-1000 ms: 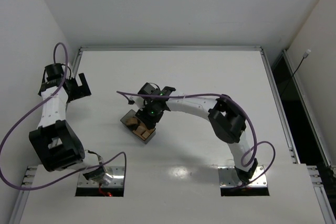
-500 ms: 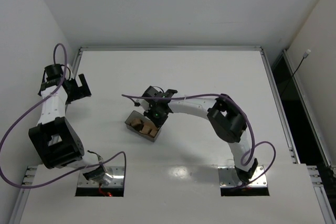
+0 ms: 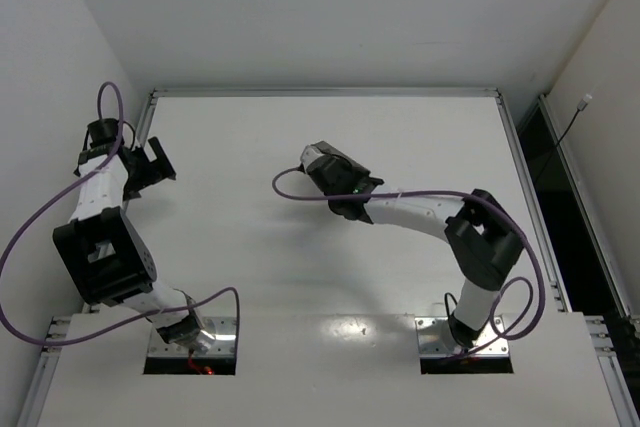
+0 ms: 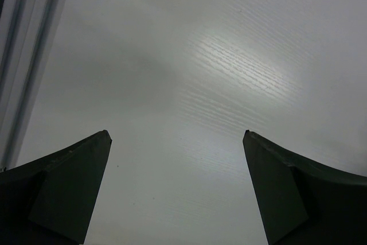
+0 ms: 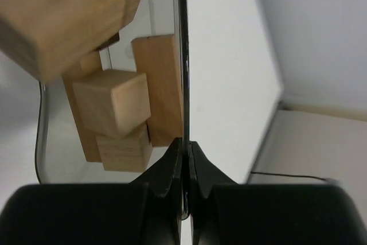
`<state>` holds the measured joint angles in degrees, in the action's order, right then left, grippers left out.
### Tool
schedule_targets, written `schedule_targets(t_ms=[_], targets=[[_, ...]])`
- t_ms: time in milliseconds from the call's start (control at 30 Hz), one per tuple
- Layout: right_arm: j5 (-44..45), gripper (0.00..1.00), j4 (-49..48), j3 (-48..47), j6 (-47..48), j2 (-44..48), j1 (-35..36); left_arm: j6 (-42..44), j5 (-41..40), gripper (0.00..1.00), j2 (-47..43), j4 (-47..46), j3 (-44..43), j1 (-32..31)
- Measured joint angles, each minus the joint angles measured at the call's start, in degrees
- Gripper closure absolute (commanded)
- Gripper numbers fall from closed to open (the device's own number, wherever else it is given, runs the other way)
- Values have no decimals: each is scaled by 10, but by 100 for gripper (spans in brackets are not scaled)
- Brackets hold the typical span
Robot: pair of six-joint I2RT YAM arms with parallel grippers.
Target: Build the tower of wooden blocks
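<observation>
Unloading: right gripper (image 5: 184, 150) clamped on the wall of translucent grey plastic bin (image 5: 63, 164), tan wooden blocks (image 5: 109, 107) inside.
Next, likely tip them out; left gripper (image 4: 176, 190) gapes, empty.

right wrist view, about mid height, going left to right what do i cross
bin's left wall → tan cube → upright tan bar → bin's right wall, pinched in the shut right gripper
</observation>
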<state>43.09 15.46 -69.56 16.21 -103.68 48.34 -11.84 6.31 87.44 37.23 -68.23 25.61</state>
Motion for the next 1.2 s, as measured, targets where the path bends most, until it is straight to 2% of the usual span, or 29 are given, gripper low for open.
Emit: schedule_targets(t_ms=[133, 233, 533, 733, 867, 1033, 1200], targets=[[95, 100, -207, 129, 179, 29, 2, -7, 3, 0, 10, 7, 0, 0], [127, 100, -306, 185, 288, 18, 5, -8, 4, 0, 10, 8, 0, 0], [186, 100, -529, 196, 458, -58, 47, -8, 4, 0, 8, 9, 0, 0], [213, 100, -625, 287, 514, -43, 135, -7, 4, 0, 8, 14, -7, 0], [234, 100, -642, 333, 527, -36, 194, -7, 6, 0, 8, 17, -10, 0], [260, 100, -657, 348, 528, -10, 202, -7, 13, 0, 8, 21, -11, 0], [279, 100, -729, 321, 563, -44, 188, -7, 21, 0, 22, 41, -46, 0]])
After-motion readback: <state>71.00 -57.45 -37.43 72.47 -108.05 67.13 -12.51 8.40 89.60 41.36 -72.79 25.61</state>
